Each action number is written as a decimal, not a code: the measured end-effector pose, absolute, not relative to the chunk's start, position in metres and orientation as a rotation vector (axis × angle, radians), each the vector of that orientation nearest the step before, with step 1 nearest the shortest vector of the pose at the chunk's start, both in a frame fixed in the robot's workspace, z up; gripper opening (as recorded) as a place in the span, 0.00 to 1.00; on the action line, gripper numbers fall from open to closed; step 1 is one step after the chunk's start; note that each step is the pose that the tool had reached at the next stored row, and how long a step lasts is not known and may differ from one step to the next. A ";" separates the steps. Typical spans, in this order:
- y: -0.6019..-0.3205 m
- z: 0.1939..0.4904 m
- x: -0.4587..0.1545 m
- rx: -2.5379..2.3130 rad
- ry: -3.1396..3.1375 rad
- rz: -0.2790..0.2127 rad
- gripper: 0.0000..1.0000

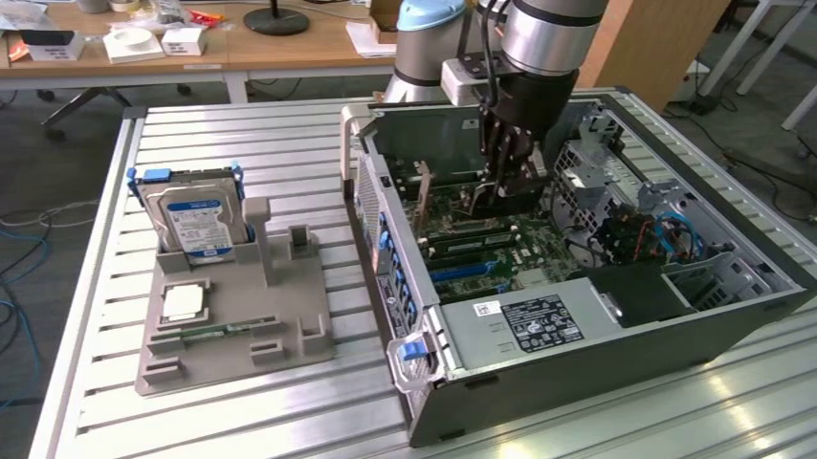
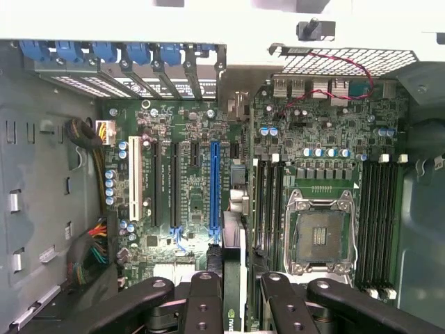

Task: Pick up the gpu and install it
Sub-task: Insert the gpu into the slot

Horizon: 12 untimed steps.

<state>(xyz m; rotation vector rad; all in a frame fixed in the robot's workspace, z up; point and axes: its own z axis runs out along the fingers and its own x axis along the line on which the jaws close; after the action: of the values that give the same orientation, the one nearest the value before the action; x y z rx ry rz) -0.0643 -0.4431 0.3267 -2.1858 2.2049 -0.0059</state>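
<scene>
ribbed aluminium table, open tower, card in the gripper

silver slotted aluminium table (image 1: 255, 143) carries the whole job, in a room of wooden desks (image 1: 255, 43).

the gpu (image 2: 233, 264) sits inside the open computer case (image 1: 664, 335), seen edge-on in the wrist view as a thin dark card with a green logo. the gripper (image 1: 504, 186) is clamped on it, one black finger (image 2: 205, 292) pressed to each face. the card lines up just beside the long blue slot (image 2: 214, 188) on the green motherboard (image 2: 188, 139); whether its edge is already in a slot i cannot tell. the bare metal cpu socket (image 2: 316, 233) lies near, on the card's other side.

on the exterior view's clock face, taken from the gripper, a grey power supply (image 1: 530, 320) with a black label fills the case at six o'clock, and red and blue cables (image 1: 664, 234) run at three o'clock.

at nine o'clock from the case, apart from it, a grey holder (image 1: 300, 325) lies flat on the table. a silver hard drive (image 1: 194, 225) with a blue label stands upright in its far end; a small square chip (image 1: 183, 304) and a narrow green memory stick (image 1: 224, 332) lie nearer.

at twelve o'clock, the desks hold white boxes (image 1: 134, 43) and a round black stand base (image 1: 276, 19). loose cables (image 1: 26, 229) trail on the grey floor at nine o'clock from the table.
</scene>
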 end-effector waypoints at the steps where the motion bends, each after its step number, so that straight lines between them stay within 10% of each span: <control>1: -0.443 0.327 -0.064 -2.186 2.205 -0.006 0.26; 12: -0.443 0.327 -0.060 -2.186 2.205 -0.006 0.26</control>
<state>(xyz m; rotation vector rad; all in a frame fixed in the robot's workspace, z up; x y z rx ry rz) -0.0596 -0.4431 0.3267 -2.1857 2.2050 -0.0059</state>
